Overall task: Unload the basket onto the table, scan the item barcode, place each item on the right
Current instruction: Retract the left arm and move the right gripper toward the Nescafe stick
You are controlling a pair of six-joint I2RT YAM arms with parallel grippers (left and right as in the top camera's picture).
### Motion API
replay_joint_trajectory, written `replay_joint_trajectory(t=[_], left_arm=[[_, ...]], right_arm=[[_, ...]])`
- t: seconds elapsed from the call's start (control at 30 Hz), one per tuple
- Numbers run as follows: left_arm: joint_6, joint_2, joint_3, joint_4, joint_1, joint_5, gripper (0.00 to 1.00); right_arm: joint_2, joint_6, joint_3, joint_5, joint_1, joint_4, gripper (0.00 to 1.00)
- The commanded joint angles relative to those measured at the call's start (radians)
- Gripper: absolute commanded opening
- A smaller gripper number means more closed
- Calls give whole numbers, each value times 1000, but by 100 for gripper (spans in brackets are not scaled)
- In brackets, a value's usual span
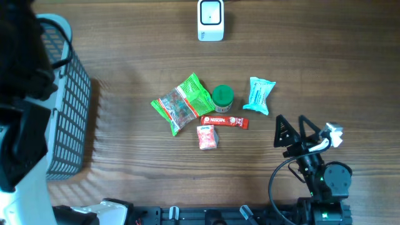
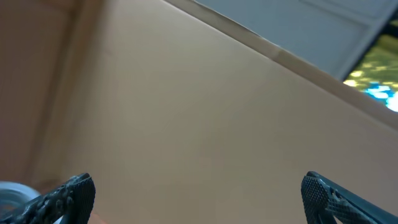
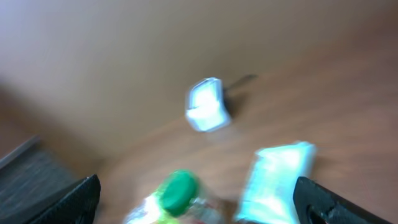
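Note:
The white barcode scanner (image 1: 210,20) stands at the table's far edge; the right wrist view shows it blurred (image 3: 205,104). Mid-table lie a green snack bag (image 1: 182,103), a green-lidded jar (image 1: 222,97), a teal packet (image 1: 259,95), a red Nescafe stick (image 1: 224,120) and a small pink carton (image 1: 207,137). My right gripper (image 1: 276,131) stands open and holds nothing, just right of these items. In its own view the open right gripper (image 3: 199,211) faces the jar lid (image 3: 177,190) and teal packet (image 3: 277,177). My left gripper (image 2: 198,205) is open, with only a tan wall between its fingers.
A light blue plastic basket (image 1: 69,112) fills the left side of the table, with my left arm raised over it at the frame's left edge. Its corner shows in the right wrist view (image 3: 31,171). Bare wood lies between the items and the scanner.

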Motion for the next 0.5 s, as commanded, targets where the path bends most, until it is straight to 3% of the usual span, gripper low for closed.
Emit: replay_joint_trajectory(t=[0.0,0.07,0.13,0.27,0.33,0.47], left_arm=[[109,13,2,-34,26,-105,100],[108,8,2,-49,30,-122,100],[103,-29,-12,-101,29,-120,100],[100,-193,-198,-45,29,-117,100],[100,-373,-438,68,29,-117,100],[101,-700,-837,290,30,-75,100]], right_arm=[[26,188,0,-258,0,164,100],[37,253,3,-251,0,238,100],[71,180,49,-334,0,229,100],[202,87,200,-336,0,41,100],[344,43,345,-322,0,-127,100],[698,-193,807,-166,0,-757,100]])
